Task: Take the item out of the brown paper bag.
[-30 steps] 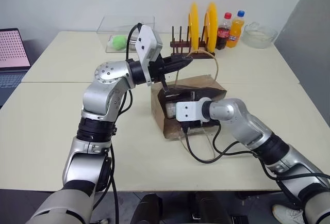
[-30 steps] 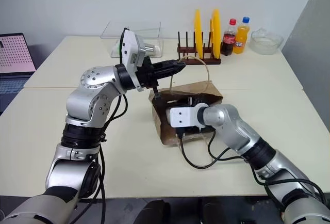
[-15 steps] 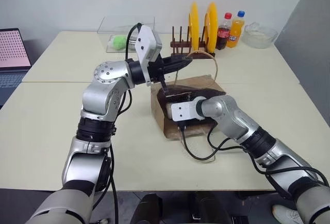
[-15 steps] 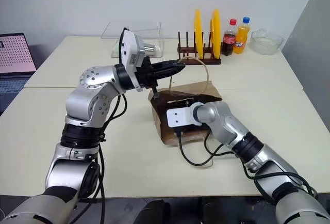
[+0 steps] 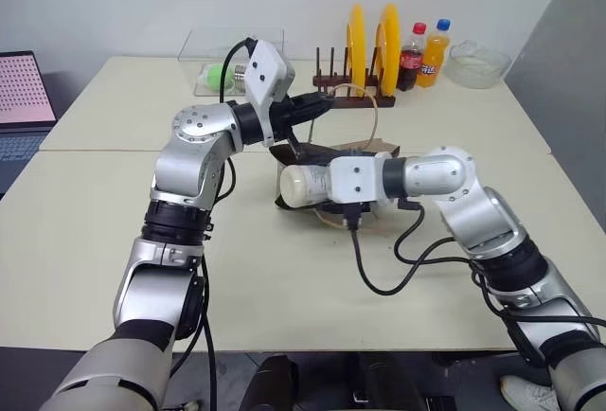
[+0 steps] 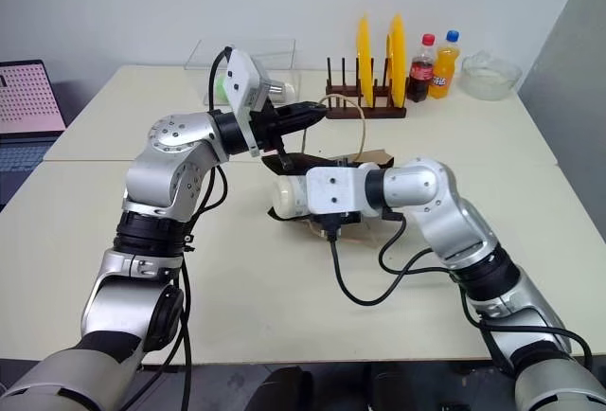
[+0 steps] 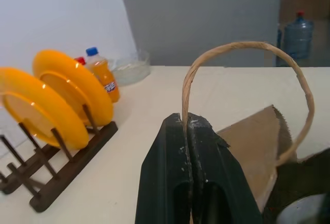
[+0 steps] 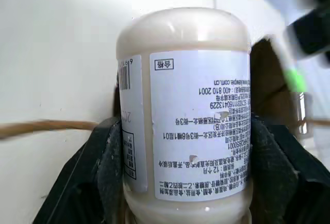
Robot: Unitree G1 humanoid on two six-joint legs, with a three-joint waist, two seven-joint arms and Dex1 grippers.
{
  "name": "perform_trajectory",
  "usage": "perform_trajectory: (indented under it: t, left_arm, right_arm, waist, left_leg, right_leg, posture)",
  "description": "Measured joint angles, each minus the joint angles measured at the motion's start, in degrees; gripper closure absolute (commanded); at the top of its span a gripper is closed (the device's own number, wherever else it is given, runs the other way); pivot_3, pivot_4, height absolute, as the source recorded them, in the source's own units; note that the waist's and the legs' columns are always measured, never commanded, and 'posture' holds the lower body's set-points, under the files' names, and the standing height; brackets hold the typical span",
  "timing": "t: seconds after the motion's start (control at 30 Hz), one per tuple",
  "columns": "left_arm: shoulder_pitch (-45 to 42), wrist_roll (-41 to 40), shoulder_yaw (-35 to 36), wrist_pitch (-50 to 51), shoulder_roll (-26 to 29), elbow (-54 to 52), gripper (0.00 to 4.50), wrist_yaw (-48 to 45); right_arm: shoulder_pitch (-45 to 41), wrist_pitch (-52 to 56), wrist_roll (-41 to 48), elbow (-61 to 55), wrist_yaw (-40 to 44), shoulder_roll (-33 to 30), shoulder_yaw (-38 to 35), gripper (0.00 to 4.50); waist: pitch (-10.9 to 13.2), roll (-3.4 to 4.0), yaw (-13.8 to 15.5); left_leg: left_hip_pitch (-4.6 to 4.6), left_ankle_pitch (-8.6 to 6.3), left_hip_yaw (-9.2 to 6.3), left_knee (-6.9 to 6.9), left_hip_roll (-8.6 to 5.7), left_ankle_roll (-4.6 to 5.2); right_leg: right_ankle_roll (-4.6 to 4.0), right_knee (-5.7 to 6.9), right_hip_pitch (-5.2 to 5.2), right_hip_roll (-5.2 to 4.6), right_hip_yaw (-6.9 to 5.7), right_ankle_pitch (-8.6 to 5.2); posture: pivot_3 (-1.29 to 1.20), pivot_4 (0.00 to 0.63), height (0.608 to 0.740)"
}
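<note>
The item [image 5: 295,184] is a pale cream jar with a white printed label [image 8: 198,126]. My right gripper [image 5: 320,184] is shut on it, a black finger [image 8: 105,167] pressing each side. The jar hangs on its side above the table, just outside the mouth of the brown paper bag [image 5: 371,151]. The bag is slumped low behind my right gripper and largely hidden by it. My left gripper [image 5: 322,104] is shut on one of the bag's twisted-paper handles [image 7: 242,46] and holds the loop up above the bag.
A dark rack with yellow plates [image 5: 369,42] stands behind the bag, beside two drink bottles [image 5: 421,55] and a glass bowl [image 5: 476,63]. A clear container with a green ball [image 5: 218,74] sits at the back left. A laptop [image 5: 19,98] is at the left edge.
My right gripper has come up out of the bag with the jar in it. The bag has slumped lower. My left gripper has carried the handle slightly farther away.
</note>
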Motion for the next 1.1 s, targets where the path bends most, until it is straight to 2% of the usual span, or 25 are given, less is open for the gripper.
perform_trajectory:
  t: [0.23,0.4,0.53,0.63,0.83,1.1]
  left_arm:
    - [-2.0,2.2,-0.6,-0.9,-0.9,4.7,4.5,2.0]
    - [-2.0,2.7,-0.6,-1.4,-1.3,5.9,4.5,2.0]
    - [-2.1,2.9,-0.7,-1.7,-1.7,6.1,4.5,1.9]
    - [-2.1,3.0,-0.8,-2.3,-1.7,6.4,4.5,1.9]
    - [-2.1,3.2,-1.2,-3.0,-1.9,6.8,4.5,1.7]
    - [-2.1,3.3,-1.6,-3.8,-1.8,6.9,4.5,0.8]
  right_arm:
    - [-0.9,-1.4,9.9,-2.7,-0.3,-0.7,-9.4,1.5]
    - [-3.3,-1.4,12.1,-3.6,-2.3,-3.8,-14.7,1.5]
    - [-3.9,-2.7,11.0,-0.1,-4.5,-11.3,-19.6,1.5]
    - [1.4,-7.7,7.1,7.9,-6.3,-18.7,-22.4,1.5]
    - [9.3,-13.6,1.9,23.4,-7.0,-20.9,-19.2,1.5]
    - [8.8,-14.9,-1.7,34.9,-3.5,-18.5,-10.6,1.5]
  waist:
    - [0.0,0.0,0.0]
    - [0.0,0.0,0.1]
    - [0.0,0.0,0.4]
    - [0.0,-0.02,0.8]
    - [0.0,0.01,-0.3]
    - [0.0,0.02,-1.1]
  left_leg:
    - [-0.01,0.01,0.01,-0.01,0.0,-0.03]
    - [-0.01,0.02,0.01,-0.01,-0.01,-0.04]
    - [-0.03,-0.02,0.03,0.0,-0.02,0.04]
    - [-0.03,-0.04,0.12,0.0,-0.03,0.06]
    - [0.08,-0.03,0.57,-0.08,0.08,0.07]
    - [0.21,-0.02,0.6,0.01,0.07,0.08]
  right_leg:
    - [0.0,0.01,-0.01,0.0,0.02,0.0]
    - [-0.01,0.0,-0.01,-0.02,0.01,0.0]
    - [-0.01,-0.04,0.01,-0.03,0.01,0.0]
    - [0.0,-0.12,0.07,-0.06,0.03,0.0]
    - [0.0,0.04,-0.06,-0.03,0.32,0.01]
    - [0.02,0.43,-0.09,-0.03,0.36,0.0]
  posture:
    - [0.0,0.15,0.74]
    - [0.0,0.15,0.74]
    - [0.0,0.15,0.74]
    - [0.0,0.15,0.74]
    - [0.0,0.15,0.74]
    - [0.0,0.15,0.74]
